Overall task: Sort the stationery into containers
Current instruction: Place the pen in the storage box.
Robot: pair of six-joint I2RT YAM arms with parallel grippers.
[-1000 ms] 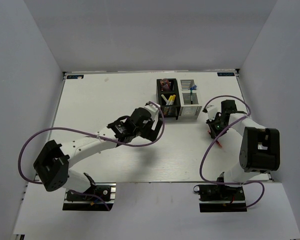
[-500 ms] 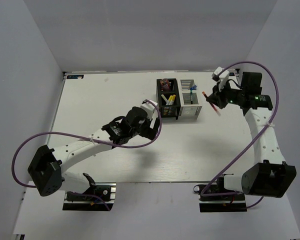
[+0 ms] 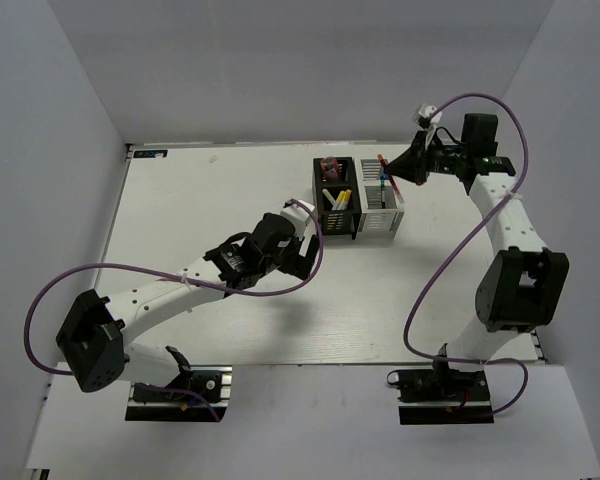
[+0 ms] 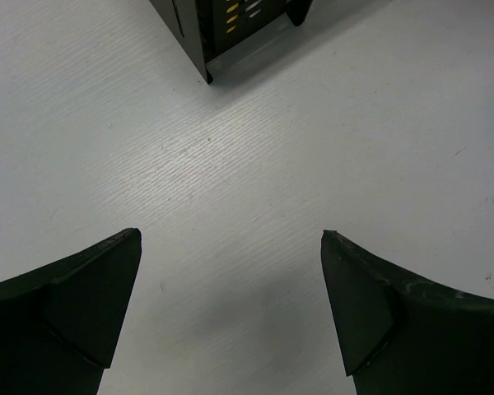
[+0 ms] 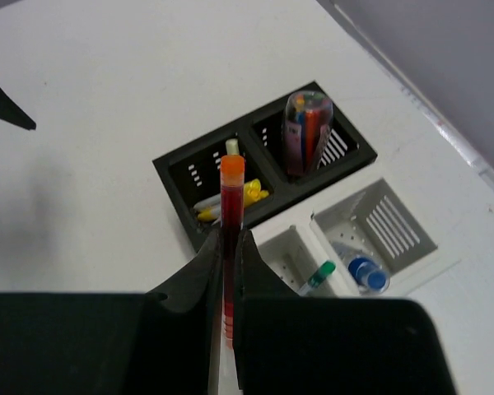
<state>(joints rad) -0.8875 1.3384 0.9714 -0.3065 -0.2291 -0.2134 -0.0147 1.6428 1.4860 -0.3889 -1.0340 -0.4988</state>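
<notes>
Red slim pen (image 5: pixel 232 206), orange-capped, sits clenched in the right hand (image 5: pixel 229 247) above the slatted black organizer (image 5: pixel 230 126) and white organizer (image 5: pixel 387 222); left hand (image 4: pixel 230 243) hangs released over the grained white table (image 4: pixel 230 148).

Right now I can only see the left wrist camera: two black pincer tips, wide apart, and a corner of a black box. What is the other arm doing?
Observer: The right pincer is shut on a red pen, held up off the table.
Operator: What's inside the black box?
Observer: The black organizer has yellow-ended pens in one compartment and a pink tube in the other.
Operator: Is there another box?
Observer: Yes, a white organizer sits right beside it, with a blue-capped bottle inside.
</notes>
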